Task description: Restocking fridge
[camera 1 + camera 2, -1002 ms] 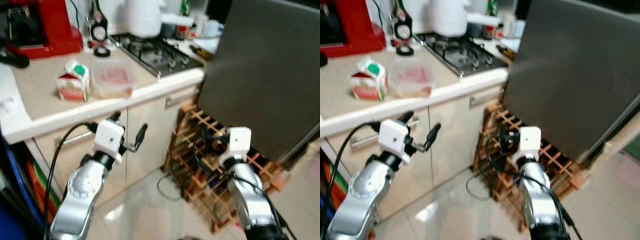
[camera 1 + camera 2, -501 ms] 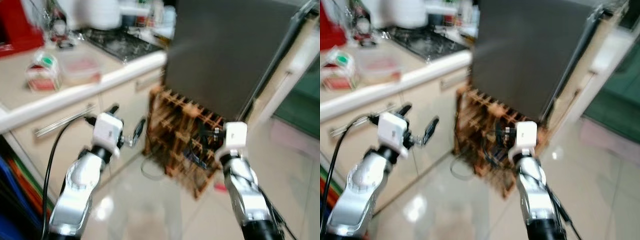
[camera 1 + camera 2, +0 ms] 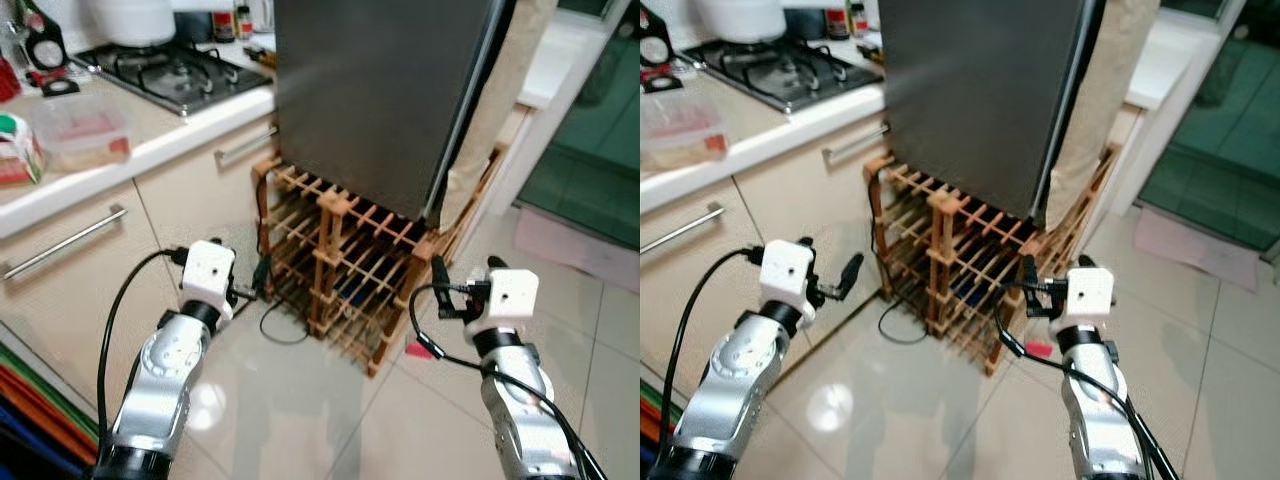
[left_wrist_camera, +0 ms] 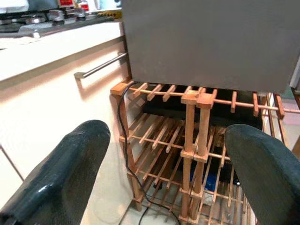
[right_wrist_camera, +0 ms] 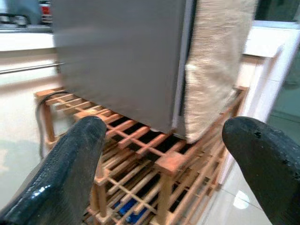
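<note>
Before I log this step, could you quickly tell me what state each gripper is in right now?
Left gripper: open, holding nothing, facing the wooden rack.
Right gripper: open, holding nothing, facing the grey fridge.

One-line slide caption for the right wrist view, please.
Open right end effector faces a closed grey fridge standing on a wooden rack, holding nothing.

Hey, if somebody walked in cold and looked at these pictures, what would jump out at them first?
The tall dark grey fridge dominates the middle, perched on a slatted wooden wine rack on the glossy tiled floor. Below, the left gripper and right gripper hang in front of the rack, jaws open and empty. A clear plastic food container sits on the counter at left.
</note>
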Robot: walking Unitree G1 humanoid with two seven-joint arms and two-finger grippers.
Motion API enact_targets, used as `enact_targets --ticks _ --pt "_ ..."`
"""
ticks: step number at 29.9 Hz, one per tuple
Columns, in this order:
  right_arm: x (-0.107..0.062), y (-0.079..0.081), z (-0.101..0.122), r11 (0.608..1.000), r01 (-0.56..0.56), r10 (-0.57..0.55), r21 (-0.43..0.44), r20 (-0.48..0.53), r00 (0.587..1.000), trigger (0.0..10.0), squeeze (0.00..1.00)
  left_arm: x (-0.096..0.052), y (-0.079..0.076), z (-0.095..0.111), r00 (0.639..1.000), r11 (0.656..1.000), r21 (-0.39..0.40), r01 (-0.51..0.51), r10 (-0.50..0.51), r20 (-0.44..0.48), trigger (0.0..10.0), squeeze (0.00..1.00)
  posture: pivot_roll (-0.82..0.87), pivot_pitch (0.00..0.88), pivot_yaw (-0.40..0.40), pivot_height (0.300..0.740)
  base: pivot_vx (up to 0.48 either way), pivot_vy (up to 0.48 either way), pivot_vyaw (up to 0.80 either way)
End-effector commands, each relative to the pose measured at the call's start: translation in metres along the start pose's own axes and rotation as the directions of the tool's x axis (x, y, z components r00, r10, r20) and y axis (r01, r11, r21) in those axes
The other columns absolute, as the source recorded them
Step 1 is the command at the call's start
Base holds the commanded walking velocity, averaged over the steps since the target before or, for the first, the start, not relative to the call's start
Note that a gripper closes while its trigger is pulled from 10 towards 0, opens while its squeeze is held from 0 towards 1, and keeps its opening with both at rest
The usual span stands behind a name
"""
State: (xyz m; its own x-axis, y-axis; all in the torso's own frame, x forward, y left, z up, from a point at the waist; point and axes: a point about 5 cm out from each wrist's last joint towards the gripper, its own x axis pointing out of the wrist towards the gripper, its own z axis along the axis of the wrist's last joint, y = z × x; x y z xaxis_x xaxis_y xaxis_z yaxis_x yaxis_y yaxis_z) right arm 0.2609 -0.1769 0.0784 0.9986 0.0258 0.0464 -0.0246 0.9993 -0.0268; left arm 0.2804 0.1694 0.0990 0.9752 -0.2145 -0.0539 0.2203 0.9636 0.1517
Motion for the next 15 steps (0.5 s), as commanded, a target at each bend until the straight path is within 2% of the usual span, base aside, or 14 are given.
enact_targets --ticks 1,5,10,14,15 --pt "0.003 -0.001 0.008 1.0 0.021 -0.021 -0.007 0.038 0.999 10.0 0.0 0.004 -0.002 0.006 0.999 1.0 -0.015 0.005 -0.004 0.045 10.0 0.0 0.03 0.0 -0.048 0.74 0.277 -0.386 0.0" --pt "0.009 -0.003 0.011 0.999 0.045 -0.045 0.008 0.047 0.998 10.0 0.0 0.003 -0.009 0.013 0.994 0.998 -0.038 0.043 -0.039 0.1 10.0 0.0 0.03 0.0 -0.048 0.74 0.28 -0.385 0.0" --pt "0.012 -0.004 0.011 0.999 0.05 -0.05 -0.004 0.027 0.998 10.0 0.0 0.001 -0.014 0.015 0.99 0.996 -0.056 0.075 -0.067 0.122 10.0 0.0 0.03 0.0 -0.053 0.74 0.283 -0.385 0.0" --pt "0.012 -0.003 0.008 0.999 0.036 -0.036 -0.01 0.019 0.999 10.0 0.0 -0.002 -0.019 0.018 0.983 0.994 -0.028 0.109 -0.104 0.152 10.0 0.0 0.04 0.0 -0.057 0.74 0.257 -0.403 -0.67" --pt "0.012 -0.003 0.008 0.999 0.036 -0.036 -0.01 0.018 0.999 10.0 0.0 -0.002 -0.02 0.018 0.982 0.993 -0.019 0.115 -0.111 0.156 10.0 0.0 0.04 0.0 -0.057 0.74 0.0 0.0 -0.63"
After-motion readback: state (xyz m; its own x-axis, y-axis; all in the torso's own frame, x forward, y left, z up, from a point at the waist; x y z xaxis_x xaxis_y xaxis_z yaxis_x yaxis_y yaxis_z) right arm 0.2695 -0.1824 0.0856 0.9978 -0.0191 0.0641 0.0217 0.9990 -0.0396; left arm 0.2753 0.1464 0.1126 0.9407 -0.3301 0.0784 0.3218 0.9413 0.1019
